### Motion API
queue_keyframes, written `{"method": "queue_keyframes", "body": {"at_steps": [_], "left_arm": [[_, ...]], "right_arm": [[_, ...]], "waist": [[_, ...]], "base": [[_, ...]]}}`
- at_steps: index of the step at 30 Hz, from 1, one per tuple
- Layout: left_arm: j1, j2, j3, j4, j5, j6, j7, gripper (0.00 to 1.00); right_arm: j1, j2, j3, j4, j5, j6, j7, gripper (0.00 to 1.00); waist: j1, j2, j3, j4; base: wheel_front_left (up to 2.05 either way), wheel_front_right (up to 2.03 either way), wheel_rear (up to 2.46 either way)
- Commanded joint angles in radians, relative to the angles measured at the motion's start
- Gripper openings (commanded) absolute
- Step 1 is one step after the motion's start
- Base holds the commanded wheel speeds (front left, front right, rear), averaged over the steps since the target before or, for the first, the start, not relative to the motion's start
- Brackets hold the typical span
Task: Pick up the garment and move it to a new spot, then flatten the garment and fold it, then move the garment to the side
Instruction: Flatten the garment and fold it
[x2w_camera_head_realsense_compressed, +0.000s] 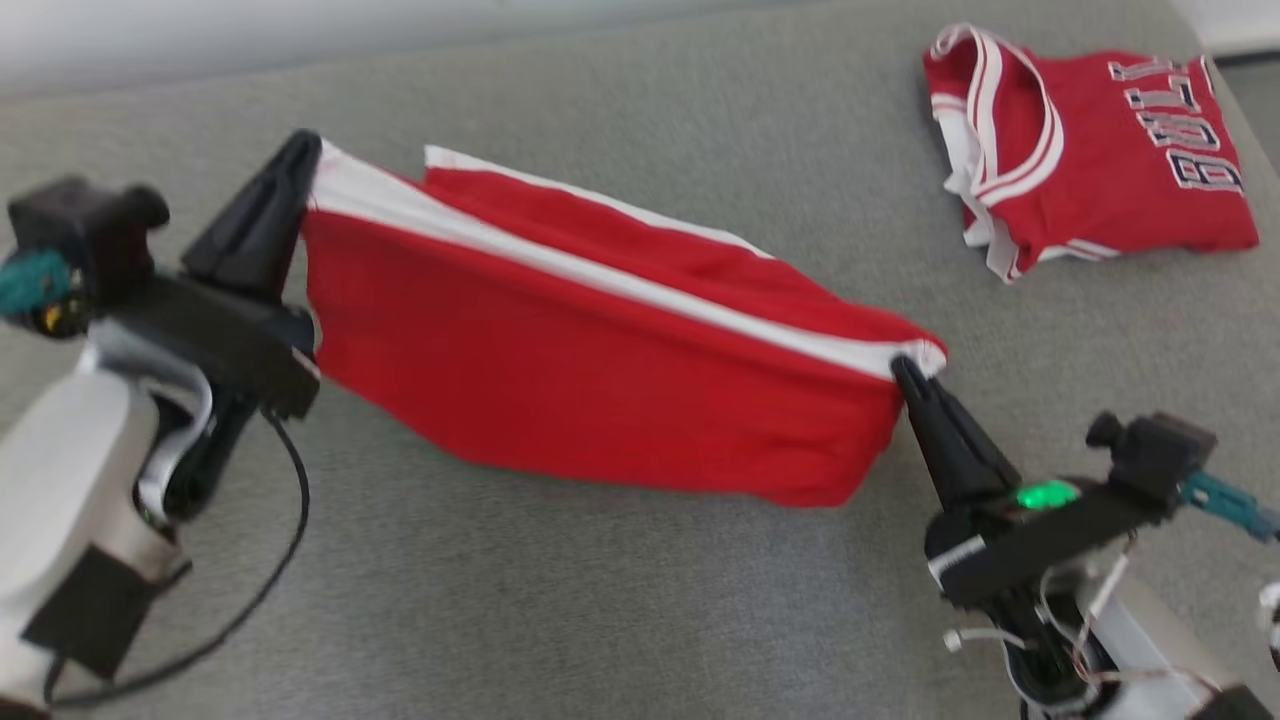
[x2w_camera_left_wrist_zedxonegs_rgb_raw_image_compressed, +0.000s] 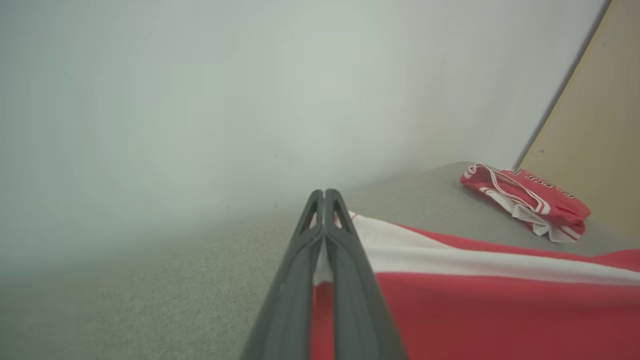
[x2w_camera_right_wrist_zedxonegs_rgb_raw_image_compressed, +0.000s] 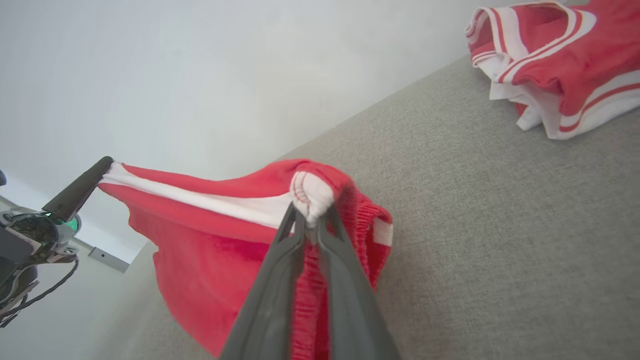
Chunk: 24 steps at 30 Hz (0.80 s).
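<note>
Both ends of the red, white-striped fabric garment (x2w_camera_head_realsense_compressed: 600, 380) are clamped, its long axis stretched between left gripper (x2w_camera_head_realsense_compressed: 303, 158) and right gripper (x2w_camera_head_realsense_compressed: 906, 376).

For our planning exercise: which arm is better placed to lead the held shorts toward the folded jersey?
Probably right: the right gripper grips the shorts end nearer the jersey; the left gripper holds the far end.

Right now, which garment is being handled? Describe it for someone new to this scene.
On the grey surface, look between the left pincer and right pincer. The red garment with a white stripe stretches there; unlike the lettered, folded jersey far right, it is gripped.
</note>
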Motion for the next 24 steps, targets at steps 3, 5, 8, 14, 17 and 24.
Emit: {"method": "queue_keyframes", "body": {"at_steps": [3,5,8,14,17,24], "left_arm": [[-0.120,0.011,-0.074,0.097,-0.030,0.003,0.013,0.00],[-0.172,0.011,-0.115,0.143,-0.039,0.003,0.012,0.00],[-0.235,0.007,-0.161,0.217,-0.053,0.003,0.006,0.00],[-0.301,-0.009,-0.233,0.325,-0.077,0.003,-0.014,0.00],[-0.319,-0.021,-0.266,0.362,-0.089,0.003,-0.051,0.46],[-0.286,-0.038,-0.294,0.405,-0.121,0.003,-0.109,1.00]], "right_arm": [[-0.087,0.043,-0.004,0.068,-0.028,-0.003,-0.016,0.00],[-0.125,0.062,0.002,0.097,-0.038,-0.003,-0.023,0.00],[-0.172,0.084,0.021,0.133,-0.062,-0.003,-0.030,0.00],[-0.213,0.109,0.039,0.176,-0.073,-0.003,-0.047,0.00],[-0.222,0.116,0.041,0.196,-0.073,-0.003,-0.059,0.39],[-0.174,0.106,0.011,0.196,-0.075,-0.003,-0.085,1.00]], "waist": [[-0.0003,-0.0002,0.114,-0.085],[-0.0003,-0.0002,0.134,-0.095],[-0.0003,-0.0002,0.157,-0.110],[-0.0003,-0.0002,0.169,-0.127],[-0.0003,-0.0002,0.161,-0.127],[-0.0003,-0.0002,0.094,-0.104]], "base": [[0.00,0.00,0.00],[0.00,0.00,0.00],[0.00,0.00,0.00],[0.00,0.00,0.00],[0.00,0.00,0.00],[0.00,0.00,0.00]]}}
